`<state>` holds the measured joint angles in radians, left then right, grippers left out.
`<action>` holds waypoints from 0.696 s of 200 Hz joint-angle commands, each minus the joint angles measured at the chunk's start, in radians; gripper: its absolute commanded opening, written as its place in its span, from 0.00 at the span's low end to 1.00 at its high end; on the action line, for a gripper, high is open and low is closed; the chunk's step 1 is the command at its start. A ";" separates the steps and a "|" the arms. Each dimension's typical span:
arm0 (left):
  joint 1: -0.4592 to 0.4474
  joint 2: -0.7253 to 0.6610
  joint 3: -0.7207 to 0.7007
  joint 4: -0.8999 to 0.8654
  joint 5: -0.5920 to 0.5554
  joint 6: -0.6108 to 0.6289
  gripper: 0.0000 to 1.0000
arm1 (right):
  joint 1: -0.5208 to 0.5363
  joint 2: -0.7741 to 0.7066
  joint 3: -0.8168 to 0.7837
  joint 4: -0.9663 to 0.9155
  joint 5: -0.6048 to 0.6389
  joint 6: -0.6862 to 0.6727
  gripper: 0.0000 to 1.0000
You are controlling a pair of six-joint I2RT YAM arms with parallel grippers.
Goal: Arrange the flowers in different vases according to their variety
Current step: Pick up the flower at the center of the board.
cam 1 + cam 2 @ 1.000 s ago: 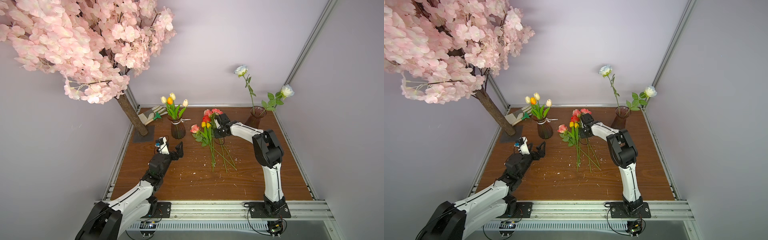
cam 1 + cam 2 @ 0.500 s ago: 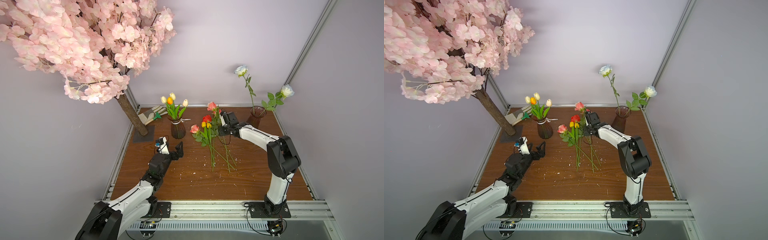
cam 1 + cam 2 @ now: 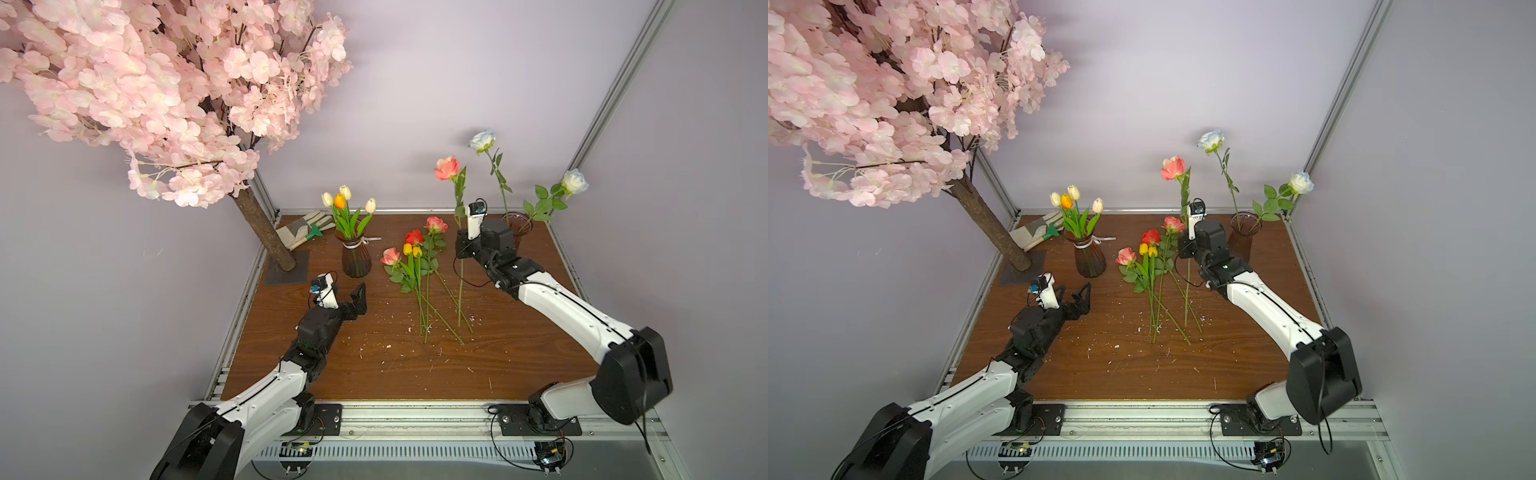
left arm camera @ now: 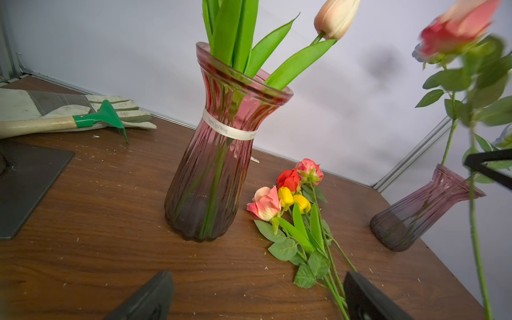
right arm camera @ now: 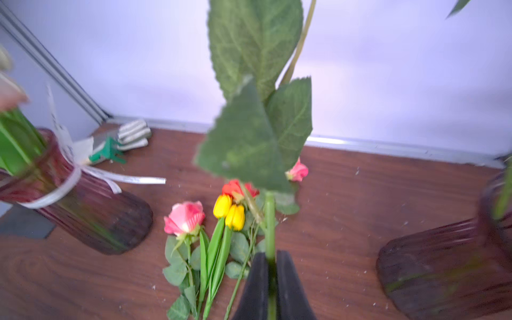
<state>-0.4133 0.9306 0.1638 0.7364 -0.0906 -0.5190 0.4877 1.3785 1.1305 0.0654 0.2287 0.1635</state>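
Up has come the pink rose (image 3: 447, 168). A second ago it lay with its bloom on the heap and my right tool (image 3: 462, 249) low over it. Now its stem stands nearly upright, with the bloom high against the back wall. The lower end hangs down to the worktop (image 3: 374, 374); I cannot tell whether it touches. My right tool is clenched on that stem below the leaves, and the right wrist view shows both fingers (image 5: 255, 288) pressed against the green stalk. It sits at about 1 o'clock from the worktop's middle, just at 9 o'clock of the plain vase (image 3: 1241, 243). That vase holds two white roses (image 3: 482, 140), one upright and one leaning toward 3 o'clock.

My left tool (image 3: 1073, 293) has not shifted. It is released, fingers spread wide, holding nothing, low over the worktop at 9 o'clock from the middle. It is at 6 o'clock of the ribbon vase (image 3: 355, 259) and apart from it. That vase stands at 11 o'clock with three cream tulips (image 3: 370, 205) and an orange tulip (image 3: 340, 200) in it.

Between the two vases the heap lies flat, stems pointing to 6 o'clock: two more pink roses (image 3: 390, 256), a red rose (image 3: 414, 237) and two yellow tulips (image 3: 412, 250).

In the 10 o'clock corner stand the blossom tree (image 3: 166, 95), a glove (image 3: 305, 226) and a green hand rake (image 4: 102, 116).
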 commanded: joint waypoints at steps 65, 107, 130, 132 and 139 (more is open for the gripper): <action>-0.009 -0.029 0.002 0.011 0.001 0.006 0.99 | -0.008 -0.090 0.179 0.302 0.402 -0.339 0.00; -0.009 -0.033 0.000 0.013 0.005 0.008 0.99 | -0.015 -0.064 0.181 0.653 0.518 -0.575 0.00; -0.009 -0.033 0.000 0.015 0.008 0.007 0.99 | -0.026 -0.018 0.199 0.808 0.536 -0.693 0.00; -0.009 -0.033 0.001 0.015 0.008 0.007 0.99 | -0.027 -0.013 0.202 0.817 0.535 -0.702 0.00; -0.007 -0.033 0.000 0.015 0.007 0.008 0.99 | -0.031 0.006 0.212 0.846 0.538 -0.735 0.00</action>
<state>-0.4133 0.9092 0.1638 0.7364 -0.0902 -0.5190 0.4690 1.3396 1.2831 0.6556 0.7090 -0.3874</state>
